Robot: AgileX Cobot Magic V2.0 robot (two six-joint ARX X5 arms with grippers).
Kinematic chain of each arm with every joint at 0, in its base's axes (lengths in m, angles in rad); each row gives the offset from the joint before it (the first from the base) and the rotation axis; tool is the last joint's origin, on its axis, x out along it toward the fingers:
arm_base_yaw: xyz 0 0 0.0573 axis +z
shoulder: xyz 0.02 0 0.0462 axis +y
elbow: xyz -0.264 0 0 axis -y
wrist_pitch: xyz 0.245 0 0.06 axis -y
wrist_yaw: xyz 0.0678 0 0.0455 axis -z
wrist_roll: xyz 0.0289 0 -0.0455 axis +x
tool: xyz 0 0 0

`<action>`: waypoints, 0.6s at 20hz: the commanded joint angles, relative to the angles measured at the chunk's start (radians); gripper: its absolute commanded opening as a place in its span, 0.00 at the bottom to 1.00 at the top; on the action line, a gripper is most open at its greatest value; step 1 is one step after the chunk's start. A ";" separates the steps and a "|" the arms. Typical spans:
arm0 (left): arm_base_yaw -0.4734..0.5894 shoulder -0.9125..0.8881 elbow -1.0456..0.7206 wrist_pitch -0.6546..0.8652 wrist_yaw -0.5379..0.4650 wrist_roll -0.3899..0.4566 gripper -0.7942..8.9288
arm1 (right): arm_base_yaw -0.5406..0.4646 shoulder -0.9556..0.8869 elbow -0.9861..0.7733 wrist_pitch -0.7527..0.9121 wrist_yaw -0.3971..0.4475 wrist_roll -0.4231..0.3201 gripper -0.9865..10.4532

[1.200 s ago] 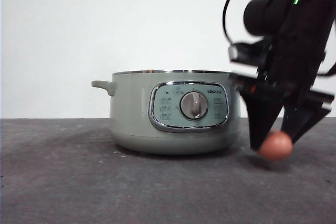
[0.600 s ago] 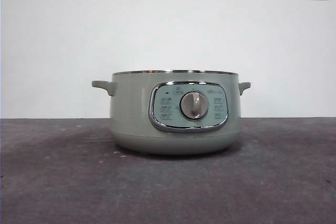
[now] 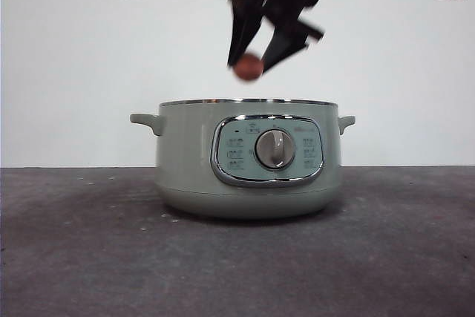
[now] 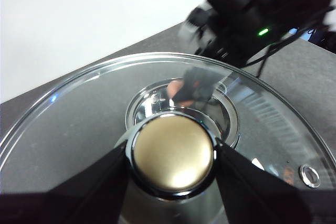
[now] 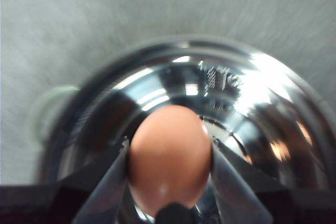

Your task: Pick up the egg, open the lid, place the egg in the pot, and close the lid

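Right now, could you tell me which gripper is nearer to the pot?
Right. The right gripper hangs just above the pot's open rim, its fingers shut on the egg. The left gripper holds the lid by its knob, outside the front view.

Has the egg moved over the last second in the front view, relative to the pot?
Yes. The egg, held by the right gripper, went from the table right of the pot to above its open rim.

left pincer (image 4: 170, 163) — clamped, both jaws pressing | right pincer (image 3: 256, 56) — clamped, raised
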 commanded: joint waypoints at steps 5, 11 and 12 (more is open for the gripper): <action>0.003 -0.013 0.018 0.043 0.010 0.005 0.07 | 0.024 0.162 0.041 -0.040 0.042 -0.060 0.08; 0.003 -0.014 0.018 0.039 0.010 0.005 0.07 | 0.035 0.212 0.040 -0.092 0.106 -0.088 0.08; 0.003 -0.014 0.018 0.039 0.010 0.005 0.07 | 0.035 0.213 0.040 -0.100 0.117 -0.088 0.08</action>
